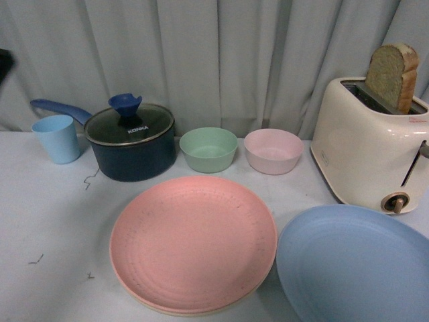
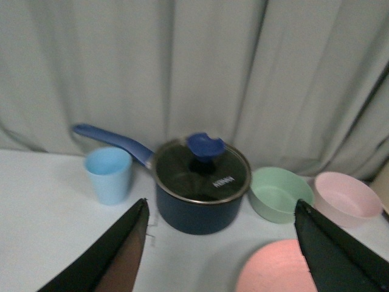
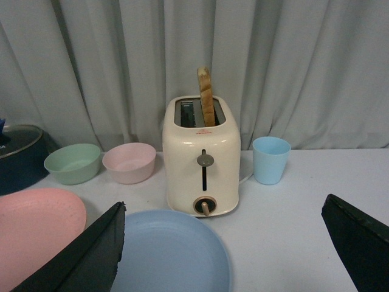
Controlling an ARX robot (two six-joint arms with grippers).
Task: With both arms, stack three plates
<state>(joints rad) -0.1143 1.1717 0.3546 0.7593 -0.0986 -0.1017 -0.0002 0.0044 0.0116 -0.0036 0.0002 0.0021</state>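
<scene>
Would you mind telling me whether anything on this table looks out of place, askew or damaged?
Nothing is spilled or broken. The round pink plate sits slightly off-centre on the cream plate beneath, whose rim shows only along the near edge. A few small dark squiggles mark the white tabletop.

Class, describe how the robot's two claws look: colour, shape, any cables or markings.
Left claw and right claw each show two black, wedge-shaped fingers tapering to points. One left finger has a brownish inner face. No cables or markings visible.
</scene>
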